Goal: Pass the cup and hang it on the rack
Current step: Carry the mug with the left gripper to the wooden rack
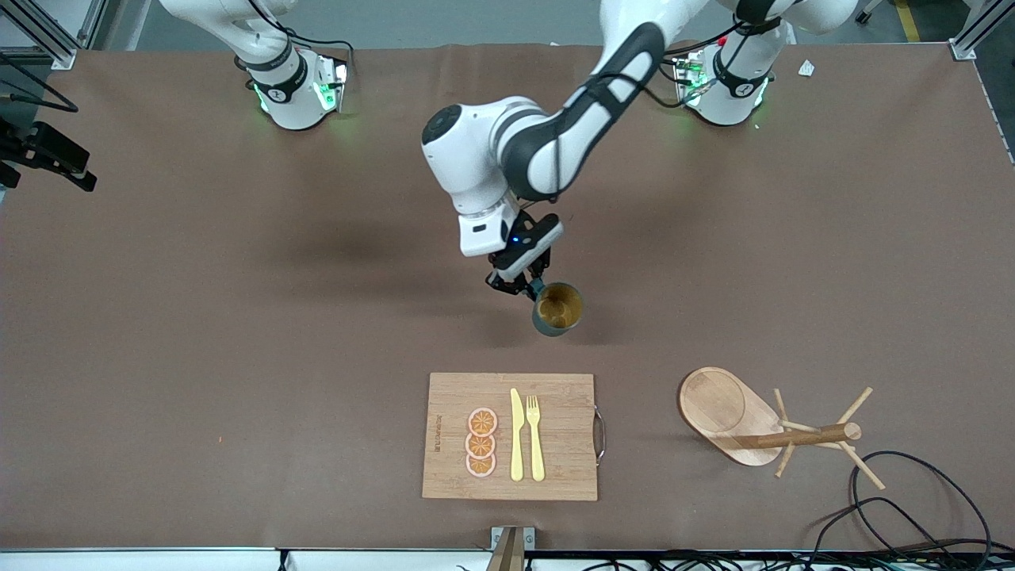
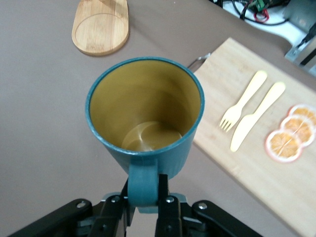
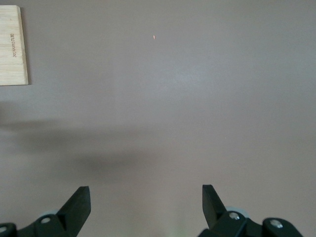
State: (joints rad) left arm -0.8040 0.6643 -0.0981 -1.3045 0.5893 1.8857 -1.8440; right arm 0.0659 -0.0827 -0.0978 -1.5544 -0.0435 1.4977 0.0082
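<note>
The cup [image 1: 559, 309] is a dark teal mug with a yellowish inside, over the middle of the table, farther from the front camera than the cutting board. My left gripper [image 1: 527, 285] is shut on its handle [image 2: 143, 180]; in the left wrist view the cup [image 2: 145, 113] shows its open mouth above the gripper [image 2: 144, 190]. The cup is held up off the table. The rack [image 1: 725, 412], a light wooden mug tree with thin pegs, stands toward the left arm's end, near the front edge; its base [image 2: 101, 24] shows. My right gripper [image 3: 145, 192] hangs open over bare table.
A wooden cutting board [image 1: 567, 412] with a yellow knife, a fork and three orange slices lies near the front edge, beside the rack. Its corner [image 3: 12, 44] shows in the right wrist view. Black cables [image 1: 912, 507] lie near the rack at the front edge.
</note>
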